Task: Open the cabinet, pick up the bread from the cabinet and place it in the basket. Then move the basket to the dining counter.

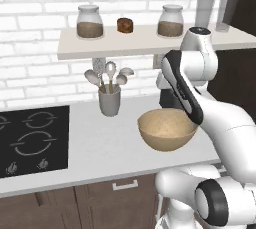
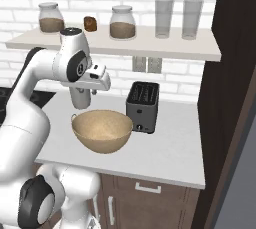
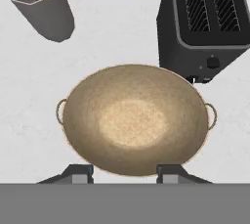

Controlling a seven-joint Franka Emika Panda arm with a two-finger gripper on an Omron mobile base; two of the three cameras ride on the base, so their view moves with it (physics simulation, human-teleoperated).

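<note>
The bread (image 1: 125, 25) is out of sight in the closed cabinet. The basket (image 1: 167, 129), a wide tan bowl with two small rim handles, stands empty on the white worktop in front of the toaster. My gripper (image 3: 124, 173) hangs above the basket (image 3: 134, 118), pointing down at it. It is open with nothing between its fingers. My arm bends over the basket (image 2: 102, 130) from the left in the right base view.
A black toaster (image 2: 142, 105) stands just behind the basket. A grey cup of utensils (image 1: 110, 100) is to the left of it, and a black hob (image 1: 32, 140) further left. Two glass jars (image 1: 90, 22) and two tumblers (image 2: 172, 18) share the shelf. A dark wood panel (image 2: 230, 98) rises on the right.
</note>
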